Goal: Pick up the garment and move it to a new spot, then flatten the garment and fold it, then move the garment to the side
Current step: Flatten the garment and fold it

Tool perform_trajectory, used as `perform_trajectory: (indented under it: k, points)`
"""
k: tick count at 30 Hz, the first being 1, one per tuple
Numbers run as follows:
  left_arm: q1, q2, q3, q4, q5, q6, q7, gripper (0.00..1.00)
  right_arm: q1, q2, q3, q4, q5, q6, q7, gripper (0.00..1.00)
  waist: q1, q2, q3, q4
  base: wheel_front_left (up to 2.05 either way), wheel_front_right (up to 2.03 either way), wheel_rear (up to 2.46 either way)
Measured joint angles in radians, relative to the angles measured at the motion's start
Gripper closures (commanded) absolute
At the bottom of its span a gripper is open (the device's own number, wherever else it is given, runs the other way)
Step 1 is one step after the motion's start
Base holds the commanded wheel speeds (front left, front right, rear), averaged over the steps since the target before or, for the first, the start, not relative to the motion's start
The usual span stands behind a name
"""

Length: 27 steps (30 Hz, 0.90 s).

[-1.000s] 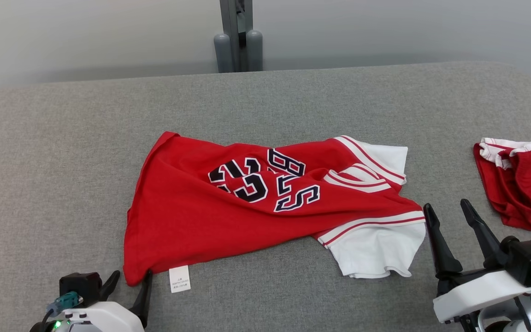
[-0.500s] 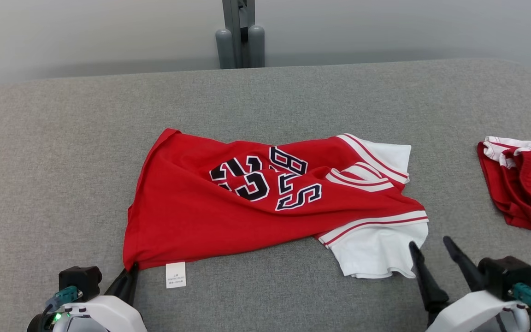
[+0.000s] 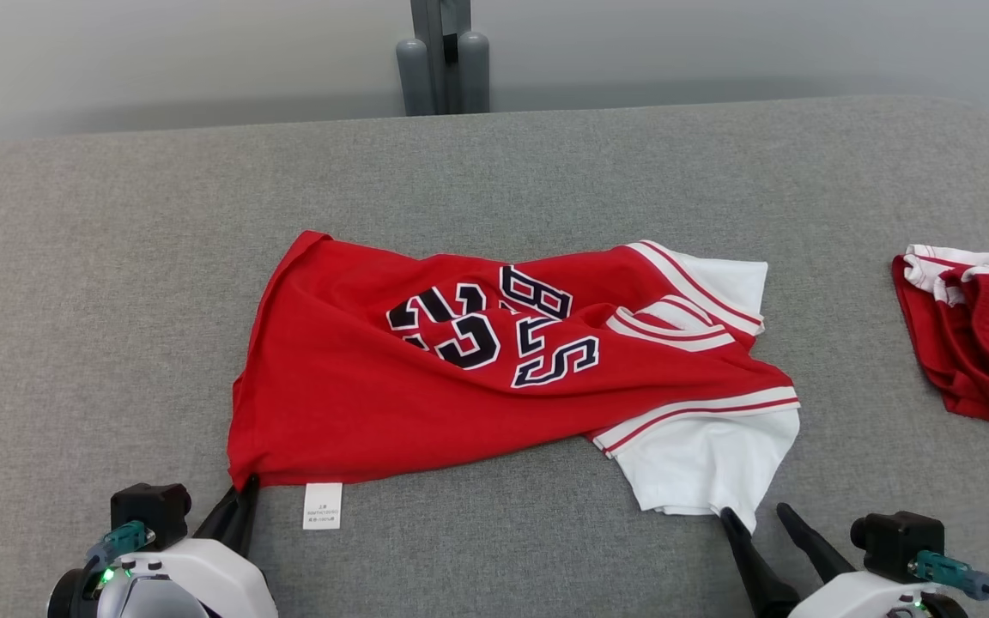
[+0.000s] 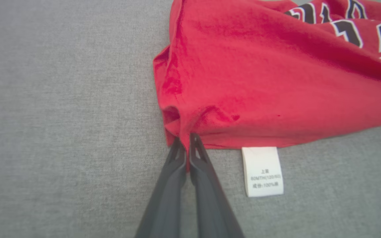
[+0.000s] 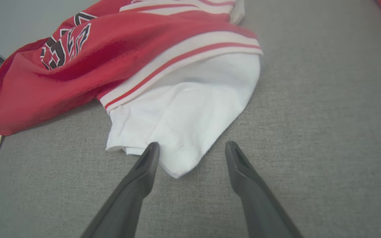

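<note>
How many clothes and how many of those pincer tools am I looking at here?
Garments: 2 (red jersey with white sleeves; red-and-white garment at the right edge)
Tools: 2 (left tool; right tool)
Total: 4

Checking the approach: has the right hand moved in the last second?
Yes. The right hand has drawn back toward the robot and leftward, from beside the white sleeve to its near corner.
</note>
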Motion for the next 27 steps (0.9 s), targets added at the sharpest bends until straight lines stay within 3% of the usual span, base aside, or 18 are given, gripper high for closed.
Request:
perform_trajectory:
  k: [2,3,5,6,15,20,27]
  points:
    - [0.000,0.000,-0.003,0.004,0.000,-0.001,-0.002,1.00,-0.004,0.000,0.014,0.019,0.020,0.000,-0.002,0.00,0.0000,0.0000,0.000,0.003,0.00,0.00,0.00]
    - [0.000,0.001,-0.003,0.004,0.000,-0.001,-0.005,1.00,-0.007,0.001,0.020,0.030,0.038,0.000,-0.004,0.48,0.0000,0.0000,0.000,0.003,0.00,0.00,0.00]
    - [-0.001,0.002,-0.003,0.006,-0.001,-0.001,-0.006,1.00,-0.015,0.000,0.032,0.049,0.056,0.000,-0.002,0.73,0.0001,0.0000,0.001,0.003,0.00,0.00,0.00]
    - [-0.001,0.002,-0.003,0.006,-0.002,-0.001,-0.006,1.00,-0.022,0.000,0.038,0.061,0.070,0.000,-0.002,1.00,0.0000,0.0000,0.002,0.003,0.00,0.00,0.00]
    - [-0.009,0.007,0.000,-0.014,0.000,0.010,-0.044,1.00,-0.049,0.001,0.019,0.060,0.081,0.000,-0.081,1.00,0.0000,0.0000,0.007,0.004,0.00,0.00,0.00]
    - [-0.021,0.019,0.021,-0.075,0.005,0.032,-0.081,1.00,-0.074,0.000,-0.036,-0.042,0.031,0.000,-0.165,1.00,0.0000,0.0000,-0.001,0.001,0.00,0.00,0.00]
    - [-0.036,0.039,0.045,-0.293,0.017,0.066,-0.083,1.00,-0.160,0.001,-0.089,-0.229,-0.051,0.000,-0.245,1.00,0.0000,0.0000,-0.034,0.001,0.00,0.00,0.00]
